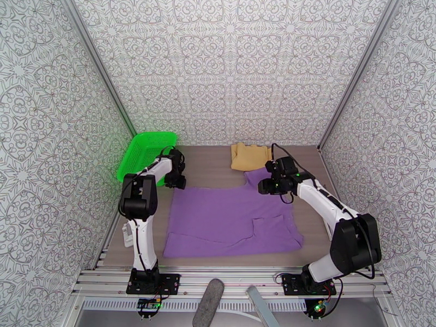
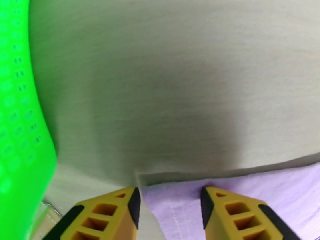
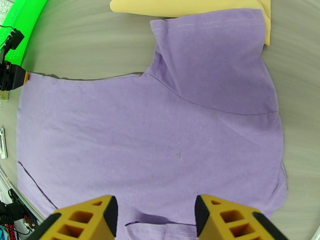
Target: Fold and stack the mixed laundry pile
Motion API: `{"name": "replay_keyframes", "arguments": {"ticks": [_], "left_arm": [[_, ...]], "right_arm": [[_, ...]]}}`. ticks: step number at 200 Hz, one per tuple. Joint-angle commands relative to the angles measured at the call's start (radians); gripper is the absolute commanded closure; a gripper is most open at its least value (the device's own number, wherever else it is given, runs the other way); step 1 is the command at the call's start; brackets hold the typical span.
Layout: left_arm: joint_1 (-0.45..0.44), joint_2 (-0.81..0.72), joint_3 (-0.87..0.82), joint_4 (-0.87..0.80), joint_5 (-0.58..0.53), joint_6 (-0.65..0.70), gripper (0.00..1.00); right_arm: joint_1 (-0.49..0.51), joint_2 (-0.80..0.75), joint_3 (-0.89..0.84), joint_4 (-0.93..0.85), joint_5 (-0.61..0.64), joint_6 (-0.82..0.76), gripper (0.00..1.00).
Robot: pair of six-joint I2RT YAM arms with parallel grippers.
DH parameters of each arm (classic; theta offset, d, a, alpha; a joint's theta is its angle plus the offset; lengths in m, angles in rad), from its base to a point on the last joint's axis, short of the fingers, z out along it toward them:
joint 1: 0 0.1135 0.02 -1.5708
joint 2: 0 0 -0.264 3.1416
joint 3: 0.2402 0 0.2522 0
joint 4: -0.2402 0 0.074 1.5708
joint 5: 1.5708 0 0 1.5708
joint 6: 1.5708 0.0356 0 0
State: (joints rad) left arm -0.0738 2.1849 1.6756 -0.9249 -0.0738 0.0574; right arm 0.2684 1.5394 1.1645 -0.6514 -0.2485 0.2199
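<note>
So the purple T-shirt (image 1: 229, 219) is laid out flat across the tabletop (image 1: 212, 167), mostly smoothed, with one sleeve flopped back over the body at the near right. The mustard garment (image 1: 249, 156) is already parked as a folded bundle at the far edge. The shirt's far sleeve is touching it, maybe lapped over its edge a bit. The green basket (image 1: 144, 153) is off at the far left.

The left jaws are set at the shirt's far-left corner. In the left wrist view they're seen partly open with the stitched corner lying between them, nothing pinched yet. The right jaws are held above the far-right part of the shirt near the sleeve, likewise partly open, nothing gripped.

As far as can be judged, the first fold of the purple shirt is being set up, with the far edge to be taken at two points. Next, both jaws would probably need to be lowered onto that edge and closed on the cloth, then the edge carried evenly toward the near side so no skew is made. The far sleeve should be cleared off the mustard bundle first, or that could get dragged along.
</note>
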Motion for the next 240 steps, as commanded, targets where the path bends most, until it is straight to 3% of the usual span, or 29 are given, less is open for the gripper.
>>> {"name": "replay_keyframes", "arguments": {"ticks": [1,55,106,135,240], "left_arm": [[0.001,0.056,0.021,-0.025,0.044,0.016,0.61],[-0.033,0.047,0.004,-0.015,0.04,0.008,1.0],[-0.057,0.009,-0.007,0.001,0.022,-0.012,1.0],[-0.064,0.0,-0.004,0.006,0.026,-0.021,1.0],[-0.093,0.001,-0.017,0.006,-0.012,-0.013,1.0]], "right_arm": [[-0.003,-0.02,-0.002,-0.012,-0.008,-0.006,0.44],[-0.039,0.118,0.231,-0.09,0.063,-0.105,0.35],[-0.126,0.423,0.551,-0.152,0.1,-0.184,0.35],[-0.155,0.575,0.7,-0.189,0.088,-0.225,0.42],[-0.19,0.797,0.886,-0.191,0.023,-0.302,0.53]]}}
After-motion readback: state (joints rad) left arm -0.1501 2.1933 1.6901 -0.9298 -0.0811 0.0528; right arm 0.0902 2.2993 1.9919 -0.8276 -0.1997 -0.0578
